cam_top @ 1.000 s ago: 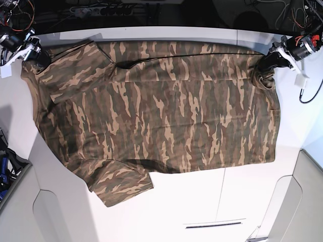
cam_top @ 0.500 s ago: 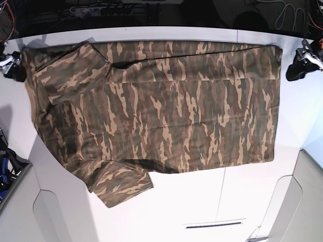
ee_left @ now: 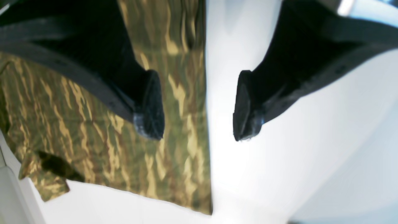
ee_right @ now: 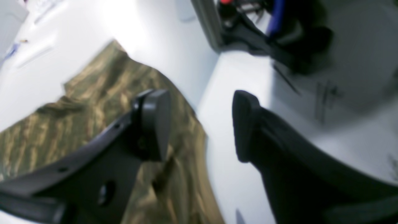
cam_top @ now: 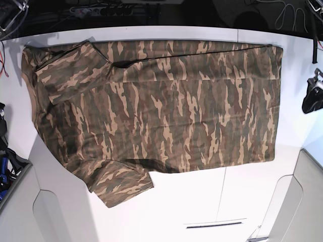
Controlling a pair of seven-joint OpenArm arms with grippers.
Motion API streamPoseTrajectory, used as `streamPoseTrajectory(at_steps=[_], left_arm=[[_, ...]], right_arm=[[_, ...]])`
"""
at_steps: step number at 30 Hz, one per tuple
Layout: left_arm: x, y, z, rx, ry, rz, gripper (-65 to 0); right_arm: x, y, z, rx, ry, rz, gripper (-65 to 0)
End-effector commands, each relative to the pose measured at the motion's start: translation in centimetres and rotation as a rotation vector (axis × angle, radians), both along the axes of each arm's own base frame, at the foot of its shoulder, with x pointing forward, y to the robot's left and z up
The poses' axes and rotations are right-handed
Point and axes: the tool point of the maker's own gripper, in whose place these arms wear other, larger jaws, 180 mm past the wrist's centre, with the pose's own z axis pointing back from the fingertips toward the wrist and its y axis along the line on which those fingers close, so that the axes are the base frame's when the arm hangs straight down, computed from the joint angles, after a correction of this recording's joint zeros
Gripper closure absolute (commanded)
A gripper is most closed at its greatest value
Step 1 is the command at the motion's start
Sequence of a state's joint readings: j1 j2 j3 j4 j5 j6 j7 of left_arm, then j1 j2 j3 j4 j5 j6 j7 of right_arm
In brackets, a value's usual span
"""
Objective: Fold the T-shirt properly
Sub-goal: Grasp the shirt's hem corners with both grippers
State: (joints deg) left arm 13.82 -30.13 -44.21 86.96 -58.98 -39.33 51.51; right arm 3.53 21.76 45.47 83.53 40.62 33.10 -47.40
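Note:
The camouflage T-shirt lies spread flat on the white table, with its collar side at the left and its hem at the right. One sleeve is folded over the body at the far left, and the other sticks out at the near left. My left gripper is open and empty, off the shirt's right edge. In the left wrist view it hangs over the hem edge of the shirt. My right gripper is open and empty beside the shirt's left edge; the base view barely shows it.
Dark equipment with blue parts sits at the left table edge and also shows in the right wrist view. Grey panels flank the front corners. A narrow slot lies near the front. Cables run along the back.
Both grippers let go of the shirt's far corners, opened, and moved outward and toward the front. The bunched far right corner now lies flat.

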Motion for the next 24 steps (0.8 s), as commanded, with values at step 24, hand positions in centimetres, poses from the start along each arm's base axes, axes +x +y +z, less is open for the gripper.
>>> streamPoseTrajectory(at_steps=[24], left_arm=[[11.7, 2.2, -9.3, 0.001, 0.205, 0.101, -38.1]], right_arm=[[9.8, 1.8, -9.8, 0.156, 0.063, -0.086, -31.4]])
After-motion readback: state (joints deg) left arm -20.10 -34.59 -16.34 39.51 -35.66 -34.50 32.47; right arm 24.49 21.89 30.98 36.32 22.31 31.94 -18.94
